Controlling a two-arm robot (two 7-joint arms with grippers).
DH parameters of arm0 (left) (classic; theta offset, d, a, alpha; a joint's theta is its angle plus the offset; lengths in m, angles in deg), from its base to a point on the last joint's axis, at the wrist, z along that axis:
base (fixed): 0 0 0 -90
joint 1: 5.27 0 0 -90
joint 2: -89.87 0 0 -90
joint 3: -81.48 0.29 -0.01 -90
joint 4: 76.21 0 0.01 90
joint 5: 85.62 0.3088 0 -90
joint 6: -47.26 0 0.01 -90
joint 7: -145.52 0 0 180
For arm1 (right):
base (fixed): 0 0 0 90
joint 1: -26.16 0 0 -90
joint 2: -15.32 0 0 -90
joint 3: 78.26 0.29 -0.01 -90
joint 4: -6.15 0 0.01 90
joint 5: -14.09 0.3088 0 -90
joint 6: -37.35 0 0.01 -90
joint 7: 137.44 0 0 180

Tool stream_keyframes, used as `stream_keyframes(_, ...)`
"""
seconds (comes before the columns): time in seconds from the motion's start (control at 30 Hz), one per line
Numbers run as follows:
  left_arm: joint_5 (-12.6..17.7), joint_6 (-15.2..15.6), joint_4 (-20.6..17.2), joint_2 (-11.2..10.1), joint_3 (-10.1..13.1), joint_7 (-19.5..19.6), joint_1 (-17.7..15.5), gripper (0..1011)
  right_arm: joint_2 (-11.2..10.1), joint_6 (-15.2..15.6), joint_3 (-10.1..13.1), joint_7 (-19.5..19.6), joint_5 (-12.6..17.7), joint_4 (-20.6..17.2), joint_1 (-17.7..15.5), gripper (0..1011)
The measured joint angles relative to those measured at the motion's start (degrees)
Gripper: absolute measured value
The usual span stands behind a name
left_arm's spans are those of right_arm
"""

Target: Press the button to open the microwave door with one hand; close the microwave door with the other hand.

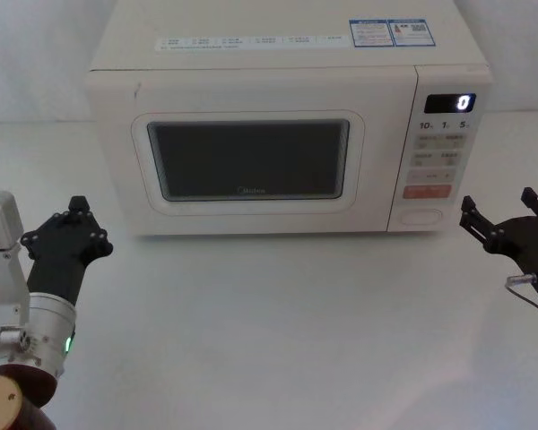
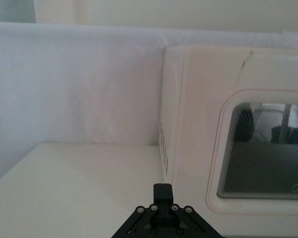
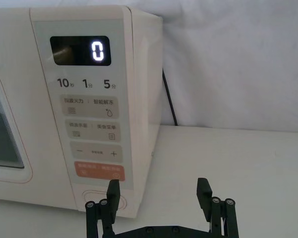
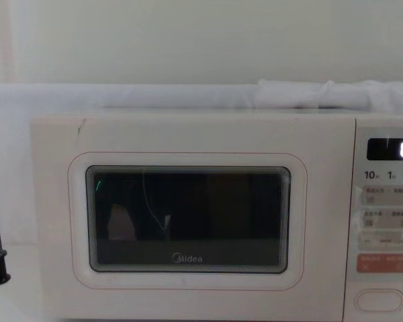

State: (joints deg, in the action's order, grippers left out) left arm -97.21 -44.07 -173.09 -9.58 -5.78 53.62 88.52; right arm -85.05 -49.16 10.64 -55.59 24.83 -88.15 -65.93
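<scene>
Nearest the robot, the left pincer (image 1: 69,235) hangs low over the white counter (image 1: 269,331), out in front of the microwave's left front corner and clear of it. Its fingers come together at a narrow tip, so it looks clenched on nothing; in the left wrist view that tip (image 2: 162,191) points at the corner where the cream side wall with its small vent holes meets the door. A green ring light glows on its silver wrist.

On the other side the right pincer (image 1: 504,222) hovers just off the front right corner, its two fingers (image 3: 113,191) spread wide and holding nothing. In the right wrist view one finger stands directly before the button (image 3: 103,199), partly covering it, without clear contact.

Farther back, the microwave door (image 1: 251,161) sits flush with the body, shut, its dark window ringed by a thin orange line with the Midea logo below. The button (image 1: 420,216) lies at the foot of the control panel (image 1: 439,157), below the orange-red key (image 1: 428,190) and the grey printed keys; the display (image 1: 449,103) at the top reads 0.

A black cord (image 3: 169,96) runs down behind the right side. White sheeting (image 4: 188,94) covers the wall beyond.
</scene>
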Motion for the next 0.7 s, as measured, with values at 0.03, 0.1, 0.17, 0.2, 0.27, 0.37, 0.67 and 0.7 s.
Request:
stream_keyframes(0.03,0.3,0.5,-0.1,0.0,-0.1,0.2,0.1,0,0.0,0.0,0.0,0.0,0.0,0.0,0.0,1002)
stream_keyframes(0.1,0.5,0.9,-0.2,0.0,-0.2,0.5,0.2,0,0.0,0.0,0.0,0.0,0.0,0.0,0.0,1002)
stream_keyframes(0.17,1.1,1.6,-0.3,0.0,-0.3,0.8,0.5,0,0.0,0.0,0.0,0.0,0.0,0.0,0.0,1002)
stream_keyframes(0.2,1.5,2.0,-0.4,-0.1,-0.4,1.0,0.7,0,0.0,0.0,0.0,0.0,0.0,0.0,0.0,1003)
stream_keyframes(0.27,1.8,2.3,-0.5,-0.1,-0.6,1.2,0.9,0,0.0,0.0,0.0,0.0,0.0,0.0,0.0,1002)
stream_keyframes(0.37,2.7,3.1,-0.6,-0.1,-1.0,1.5,1.2,0,0.0,0.0,0.0,0.0,0.0,0.0,0.0,1002)
stream_keyframes(0.67,5.6,4.1,-0.6,2.6,-3.2,-2.8,1.1,0,0.0,0.0,0.0,0.0,0.0,0.0,0.0,1002)
stream_keyframes(0.7,6.0,4.3,-0.5,3.2,-3.6,-3.6,1.0,0,0.0,0.0,0.0,0.0,0.0,0.0,0.0,1002)
